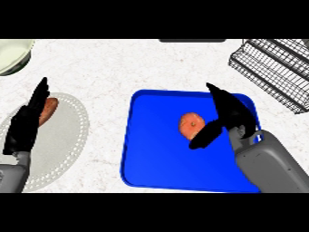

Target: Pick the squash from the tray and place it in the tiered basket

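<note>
Squash (190, 125), one, orange-red, lying near the middle of the single blue tray (150, 167) on the white speckled counter (110, 68). Right hand (232, 115) over the tray just right of the squash, fingers extended, thumb angled down toward the squash; whether it touches cannot be told. One wire tiered basket (280, 72) at the upper right, apart from the tray's corner. Left hand (26, 124) at the left edge, fingers straight and held together, above one pale oval plate (70, 136) with a dotted rim; one reddish-orange item (50, 108) on that plate is partly hidden behind the hand. One pale green bowl (3, 56) at the upper left corner.
</note>
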